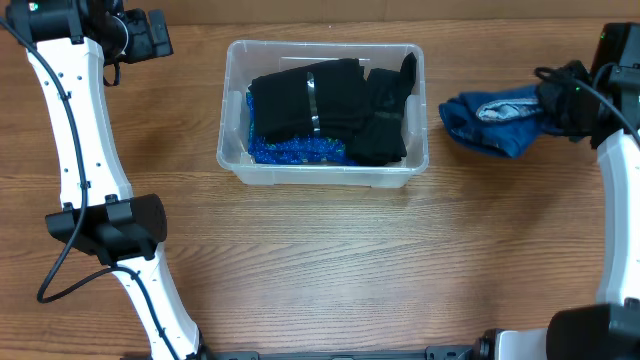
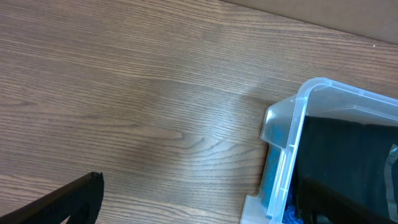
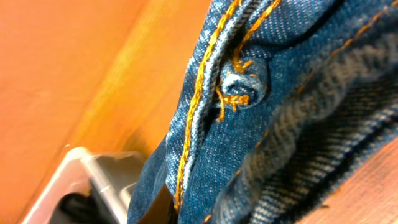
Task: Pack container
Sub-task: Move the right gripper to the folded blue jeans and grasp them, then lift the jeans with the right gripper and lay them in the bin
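Note:
The clear plastic container (image 1: 322, 172) stands at the back middle of the table, holding folded black clothes (image 1: 305, 100) over a blue item (image 1: 295, 151). Its corner shows in the left wrist view (image 2: 292, 124) and faintly in the right wrist view (image 3: 74, 171). My right gripper (image 1: 553, 102) is shut on blue denim jeans (image 1: 490, 118), which hang bunched above the table right of the container. The denim fills the right wrist view (image 3: 280, 124). My left gripper (image 1: 150, 36) is open and empty at the back left, left of the container. Both of its fingers (image 2: 68, 202) show in the left wrist view.
The wooden table (image 1: 330, 260) runs across the whole view. The left arm's base and cable (image 1: 105, 225) stand at the front left. The right arm's white link (image 1: 620, 220) runs along the right edge.

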Available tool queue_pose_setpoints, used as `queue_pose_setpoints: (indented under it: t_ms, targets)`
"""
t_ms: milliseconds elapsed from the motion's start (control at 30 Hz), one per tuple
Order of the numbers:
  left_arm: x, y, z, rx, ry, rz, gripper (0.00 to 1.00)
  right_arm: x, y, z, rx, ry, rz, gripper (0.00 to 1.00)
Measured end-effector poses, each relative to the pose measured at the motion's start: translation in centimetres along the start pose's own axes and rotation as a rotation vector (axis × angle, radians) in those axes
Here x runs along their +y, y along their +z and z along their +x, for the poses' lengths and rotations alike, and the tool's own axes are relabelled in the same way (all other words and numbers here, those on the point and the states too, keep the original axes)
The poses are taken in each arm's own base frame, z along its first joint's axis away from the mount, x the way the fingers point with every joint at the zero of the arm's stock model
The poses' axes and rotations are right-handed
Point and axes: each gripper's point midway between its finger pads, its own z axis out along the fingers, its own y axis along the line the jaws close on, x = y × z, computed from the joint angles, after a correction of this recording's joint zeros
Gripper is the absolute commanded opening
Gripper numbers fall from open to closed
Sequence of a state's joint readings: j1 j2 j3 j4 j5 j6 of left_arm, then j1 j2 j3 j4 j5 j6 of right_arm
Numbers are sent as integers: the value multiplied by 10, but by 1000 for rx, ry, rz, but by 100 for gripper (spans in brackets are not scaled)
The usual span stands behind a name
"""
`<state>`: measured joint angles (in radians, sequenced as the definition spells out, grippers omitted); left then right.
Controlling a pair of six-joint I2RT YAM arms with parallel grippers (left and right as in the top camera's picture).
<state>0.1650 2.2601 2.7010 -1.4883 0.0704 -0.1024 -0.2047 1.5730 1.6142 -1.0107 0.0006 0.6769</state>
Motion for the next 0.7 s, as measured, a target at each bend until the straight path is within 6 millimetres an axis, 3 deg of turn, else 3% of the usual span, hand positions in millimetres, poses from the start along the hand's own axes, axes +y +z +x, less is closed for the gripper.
queue_pose_setpoints:
  t_ms: [267, 400, 533, 700]
  targets:
    - [0, 0, 0, 0, 0, 0, 100, 61, -83, 16, -160, -116, -189, 4]
    - [0, 0, 0, 0, 0, 0, 100, 103, -121, 36, -236, -175, -314, 4]
    - [0, 0, 0, 0, 0, 0, 100, 142, -127, 74, -218, -191, -393, 4]
    - [0, 0, 0, 0, 0, 0, 100, 195, -94, 139, -220, -163, -398, 4]
